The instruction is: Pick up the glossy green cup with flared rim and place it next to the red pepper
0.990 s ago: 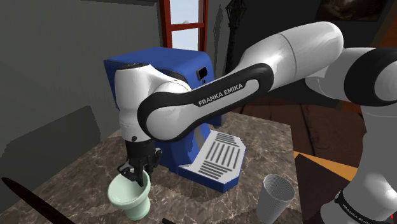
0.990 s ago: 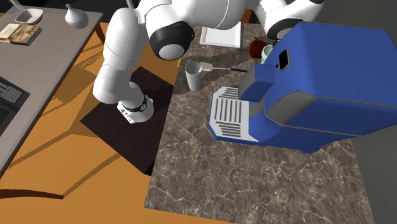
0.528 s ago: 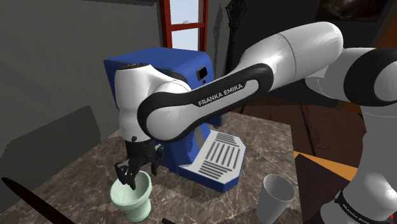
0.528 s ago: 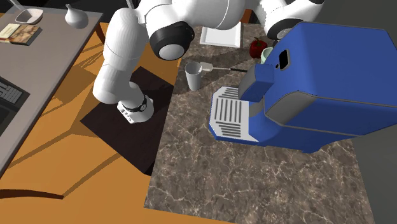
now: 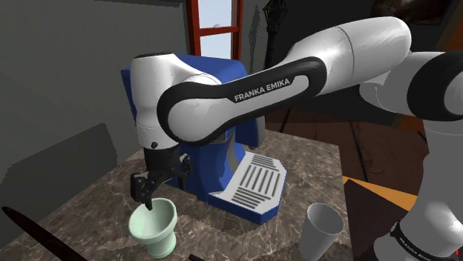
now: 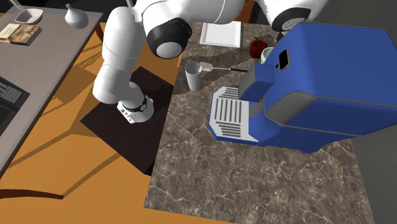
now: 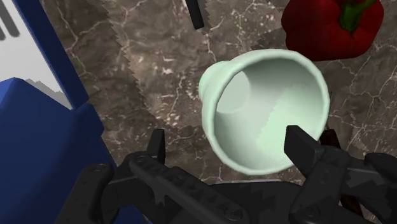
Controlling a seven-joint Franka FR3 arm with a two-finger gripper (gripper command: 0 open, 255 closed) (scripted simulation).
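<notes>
In the shoulder view, a glossy pale green cup stands upright on the marbled counter, flared rim up, by the blue coffee machine; the gripper hangs just above it. In the second exterior view, the cup sits near the red pepper. In the wrist view, the gripper's fingers stand apart over the cup's open mouth, holding nothing.
</notes>
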